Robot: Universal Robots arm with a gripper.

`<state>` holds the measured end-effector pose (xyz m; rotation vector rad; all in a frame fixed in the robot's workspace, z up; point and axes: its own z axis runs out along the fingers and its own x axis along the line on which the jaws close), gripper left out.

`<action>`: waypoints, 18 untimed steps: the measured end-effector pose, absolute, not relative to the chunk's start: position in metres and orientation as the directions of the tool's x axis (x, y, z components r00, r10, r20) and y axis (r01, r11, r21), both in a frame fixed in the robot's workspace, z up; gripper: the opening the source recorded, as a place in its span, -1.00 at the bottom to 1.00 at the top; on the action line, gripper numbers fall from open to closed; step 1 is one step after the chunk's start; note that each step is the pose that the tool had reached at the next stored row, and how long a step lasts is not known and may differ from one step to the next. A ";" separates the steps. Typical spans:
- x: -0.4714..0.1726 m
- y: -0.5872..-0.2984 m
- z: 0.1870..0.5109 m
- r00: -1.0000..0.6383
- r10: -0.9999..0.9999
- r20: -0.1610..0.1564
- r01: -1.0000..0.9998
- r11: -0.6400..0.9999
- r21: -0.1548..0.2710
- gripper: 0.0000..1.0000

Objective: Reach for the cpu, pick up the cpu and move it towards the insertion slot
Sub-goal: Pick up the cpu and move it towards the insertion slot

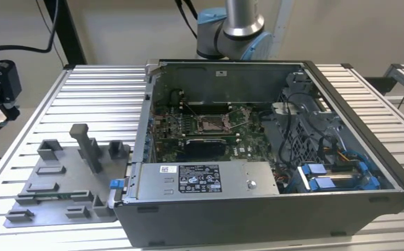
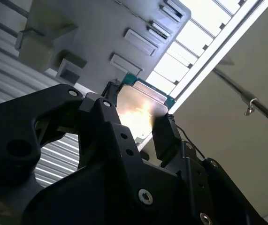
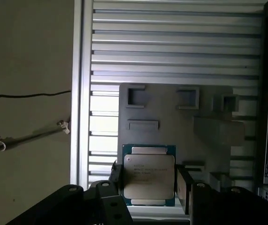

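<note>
The cpu [image 3: 149, 176], a thin square chip with a pale silvery top and green rim, sits between the black fingers [image 3: 183, 187] of my gripper [image 3: 149, 183], which is shut on it. In the second wrist view the cpu [image 2: 141, 105] glints between the same fingers [image 2: 164, 133]. In the exterior view my gripper [image 1: 3, 89] hangs at that view's far left, above the table's edge and beyond the grey fixture plate [image 1: 55, 193]. The insertion slot [image 1: 211, 124], a metal-framed socket on the green board, lies inside the open computer case well to the exterior view's right of my gripper.
The grey fixture plate [image 3: 180, 122] with raised blocks and pockets lies below the held chip. The open case [image 1: 272, 209] has tall walls, cables and blue drive brackets [image 1: 327, 178]. The arm's base [image 1: 233, 31] stands behind the case. The ribbed table [image 1: 97, 99] stretches between them.
</note>
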<state>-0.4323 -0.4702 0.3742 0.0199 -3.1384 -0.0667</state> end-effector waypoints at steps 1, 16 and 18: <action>-0.431 -0.470 0.374 -1.000 -0.013 0.002 -0.013 0.999 0.043 -1.00; -0.409 -0.470 0.374 -1.000 -0.013 0.002 -0.013 0.999 0.043 -1.00; -0.406 -0.470 0.374 -1.000 -0.013 0.002 -0.013 0.999 0.043 -1.00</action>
